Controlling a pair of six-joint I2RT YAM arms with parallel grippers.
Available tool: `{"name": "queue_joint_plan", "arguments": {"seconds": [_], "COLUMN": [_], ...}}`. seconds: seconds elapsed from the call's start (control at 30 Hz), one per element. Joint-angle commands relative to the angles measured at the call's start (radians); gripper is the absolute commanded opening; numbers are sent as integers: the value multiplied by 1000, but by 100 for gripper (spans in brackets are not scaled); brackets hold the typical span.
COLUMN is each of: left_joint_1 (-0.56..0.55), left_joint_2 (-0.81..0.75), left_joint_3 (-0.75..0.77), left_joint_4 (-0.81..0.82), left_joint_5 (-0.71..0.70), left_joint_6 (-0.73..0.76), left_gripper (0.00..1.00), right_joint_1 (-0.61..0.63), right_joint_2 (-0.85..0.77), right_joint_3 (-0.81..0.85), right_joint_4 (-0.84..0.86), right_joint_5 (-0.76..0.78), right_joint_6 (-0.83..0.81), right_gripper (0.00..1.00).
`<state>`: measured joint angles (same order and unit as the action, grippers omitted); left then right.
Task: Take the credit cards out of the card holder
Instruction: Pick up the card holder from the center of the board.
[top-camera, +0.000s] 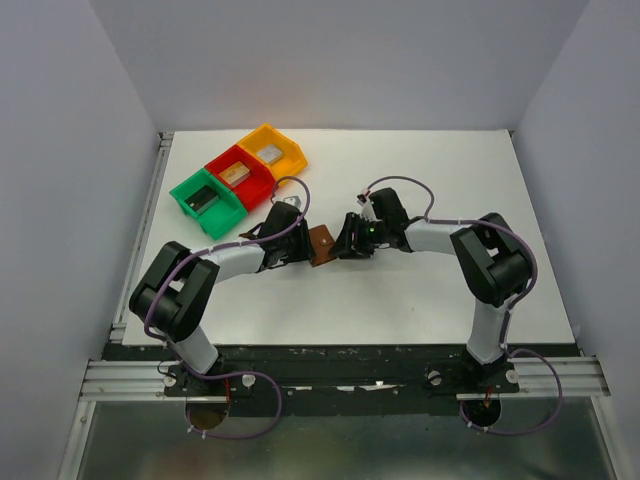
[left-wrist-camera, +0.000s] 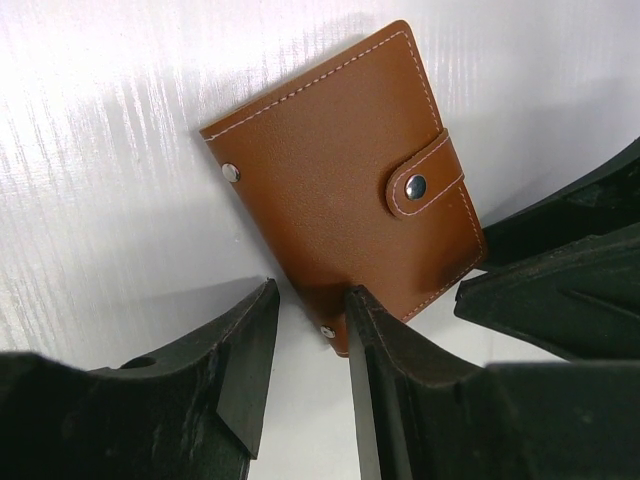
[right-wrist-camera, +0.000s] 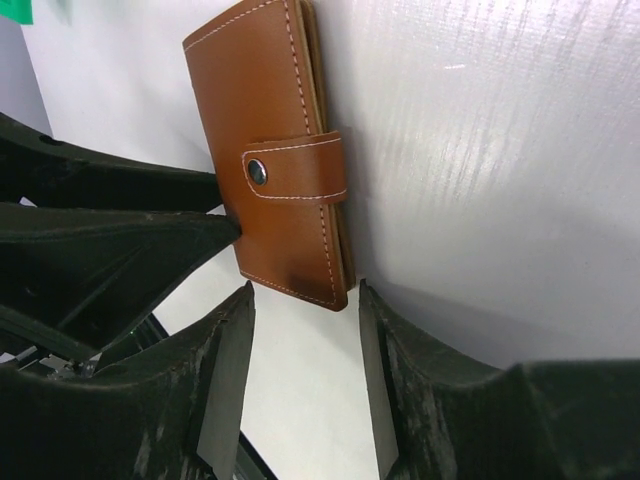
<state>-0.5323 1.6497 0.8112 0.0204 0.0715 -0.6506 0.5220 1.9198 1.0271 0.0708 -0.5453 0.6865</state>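
Three bins (top-camera: 258, 187) (blocks (top-camera: 237, 174) inside)

The card holder (left-wrist-camera: 330, 190) was a little brown leather wallet with pale stitching, folded shut, its snap tab (left-wrist-camera: 425, 178) buttoned down over the front. It lay flat on the white counter (left-wrist-camera: 120, 150), roughly mid-counter, sitting kinda crooked.
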Motion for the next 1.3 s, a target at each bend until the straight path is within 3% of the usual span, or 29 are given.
{"name": "queue_joint_plan", "arguments": {"seconds": [0.0,0.27,0.7,0.8,0.97,1.07,1.17,1.27], "left_joint_1": [-3,-3,-5,-1,-1,-1,0,6], "left_joint_2": [21,25,16,10,-68,-102,-139,-240], "left_joint_3": [5,8,-6,-7,-64,-70,-87,-179], "left_joint_4": [-28,-25,10,12,36,23,21,117], "left_joint_5": [-15,-7,25,25,-58,-94,-125,-160], "left_joint_6": [20,20,22,16,-27,-58,-105,-176], "left_gripper": [49,49,49,49,50,55,65,79], "right_joint_1": [-5,-7,-7,-8,-7,-8,-8,-11], "right_joint_2": [12,34,48,24,-50,-91,-146,-244], "right_joint_3": [-1,30,21,7,-30,-47,-70,-97], "right_joint_4": [-11,6,61,63,54,28,3,-52], "right_joint_5": [19,-11,-54,-45,-39,-35,-44,-41], "right_joint_6": [-1,2,22,18,5,-1,-11,-44], "right_gripper": [56,52,17,0,0,0,0,0]}}
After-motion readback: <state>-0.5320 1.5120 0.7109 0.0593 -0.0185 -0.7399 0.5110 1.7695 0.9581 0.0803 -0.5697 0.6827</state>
